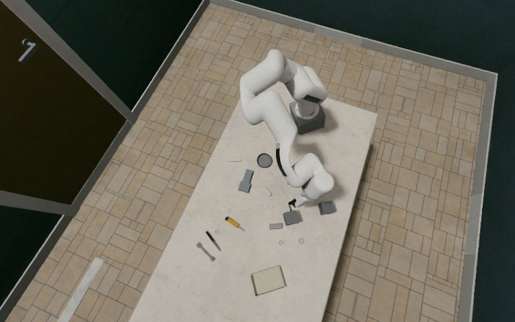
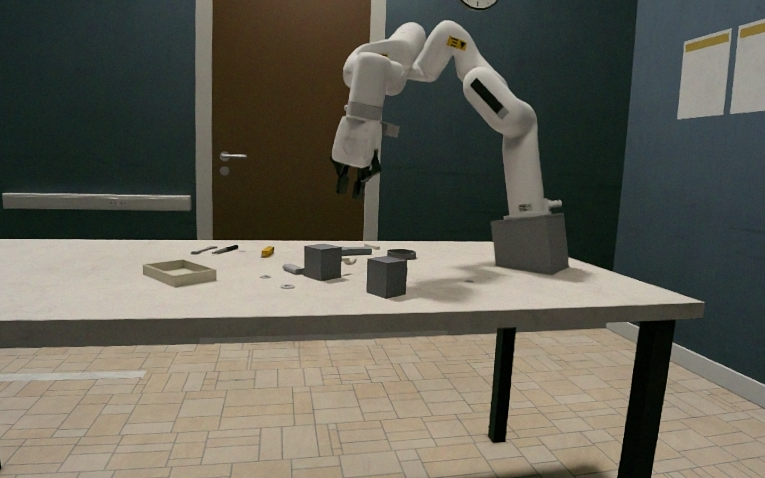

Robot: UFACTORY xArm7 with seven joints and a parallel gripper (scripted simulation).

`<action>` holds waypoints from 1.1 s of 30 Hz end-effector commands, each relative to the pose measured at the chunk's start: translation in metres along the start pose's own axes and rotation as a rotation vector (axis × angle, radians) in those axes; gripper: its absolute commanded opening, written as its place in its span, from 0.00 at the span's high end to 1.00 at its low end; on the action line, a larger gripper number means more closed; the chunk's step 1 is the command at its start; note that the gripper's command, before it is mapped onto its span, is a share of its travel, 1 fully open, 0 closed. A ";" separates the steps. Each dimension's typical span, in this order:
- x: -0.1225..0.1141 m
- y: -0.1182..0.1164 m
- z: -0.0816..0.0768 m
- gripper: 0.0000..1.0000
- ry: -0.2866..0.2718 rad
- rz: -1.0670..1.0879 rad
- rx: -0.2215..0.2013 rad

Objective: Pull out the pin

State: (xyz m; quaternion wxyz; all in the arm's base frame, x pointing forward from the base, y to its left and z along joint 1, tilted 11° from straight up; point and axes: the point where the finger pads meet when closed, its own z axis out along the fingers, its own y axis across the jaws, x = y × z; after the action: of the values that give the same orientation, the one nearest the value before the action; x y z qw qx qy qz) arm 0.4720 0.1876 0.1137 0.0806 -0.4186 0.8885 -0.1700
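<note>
Two dark grey cube blocks stand on the table: one [image 1: 291, 217] [image 2: 322, 261] and another to its right [image 1: 326, 207] [image 2: 386, 276]. A short grey pin [image 1: 275, 226] [image 2: 292, 268] lies on the table just beside the first block. My gripper [image 1: 290, 203] [image 2: 352, 181] hangs high above the table, roughly over the first block, pointing down. Its fingers stand partly apart with nothing between them.
A long grey block [image 1: 246, 180] and a dark round disc [image 1: 264, 160] lie further back. A yellow tool [image 1: 233, 222], a pen [image 1: 213, 240], a wrench [image 1: 205, 251], small washers [image 1: 301, 240] and a shallow tray [image 1: 268, 279] lie toward the far end. The robot base [image 1: 307, 118] stands behind.
</note>
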 end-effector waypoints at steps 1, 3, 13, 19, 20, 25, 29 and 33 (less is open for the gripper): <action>0.000 -0.001 0.005 0.55 -0.001 0.008 -0.007; 0.001 -0.002 0.011 0.55 0.001 0.016 -0.015; 0.004 -0.004 0.029 0.55 0.008 0.036 -0.035; 0.004 -0.004 0.029 0.55 0.009 0.036 -0.036; 0.004 -0.004 0.030 0.55 0.009 0.038 -0.037; 0.005 -0.005 0.043 0.55 0.012 0.053 -0.054; 0.006 -0.005 0.050 0.55 0.015 0.061 -0.063; 0.008 -0.005 0.059 0.55 0.018 0.072 -0.075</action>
State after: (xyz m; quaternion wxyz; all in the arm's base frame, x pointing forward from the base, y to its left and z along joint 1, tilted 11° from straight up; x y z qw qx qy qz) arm 0.4852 0.1656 0.0649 0.0628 -0.3905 0.9076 -0.1409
